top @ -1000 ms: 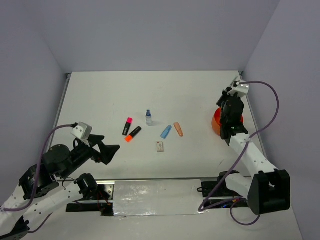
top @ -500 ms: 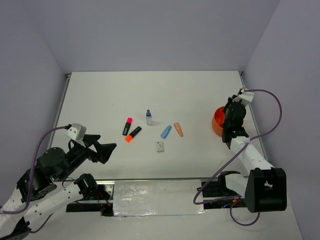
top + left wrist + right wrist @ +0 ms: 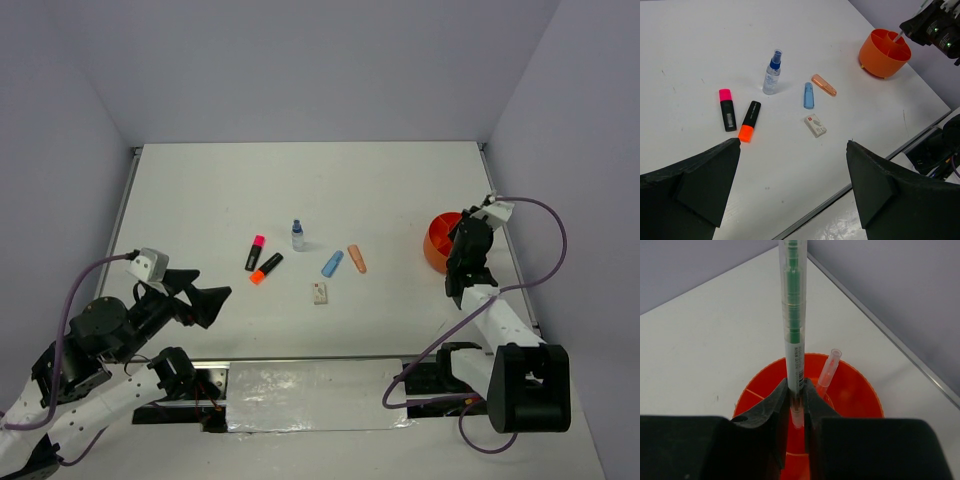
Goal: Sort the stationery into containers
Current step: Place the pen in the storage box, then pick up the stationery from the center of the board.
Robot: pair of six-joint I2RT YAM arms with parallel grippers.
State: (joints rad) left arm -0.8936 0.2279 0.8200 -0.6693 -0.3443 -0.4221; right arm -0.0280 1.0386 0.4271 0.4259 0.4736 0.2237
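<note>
Light even, diffuse, from overhead; bench (image 3: 300, 190) reads bright white, no blown highlights. Shadows short, soft, tight under items. Mottled glare on the metal plate (image 3: 315, 395) at near edge. Top view sharp. Left end effector (image 3: 794, 145) fingers (image 3: 695, 185) underexposed, soft. Right end effector (image 3: 796, 390) blurred near lens; pen (image 3: 792, 315) sharper.

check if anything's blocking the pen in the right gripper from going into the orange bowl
Nothing visible does. The right gripper is shut on the pen, which points down over the orange bowl. Another thin pen leans in the bowl beside it.
</note>
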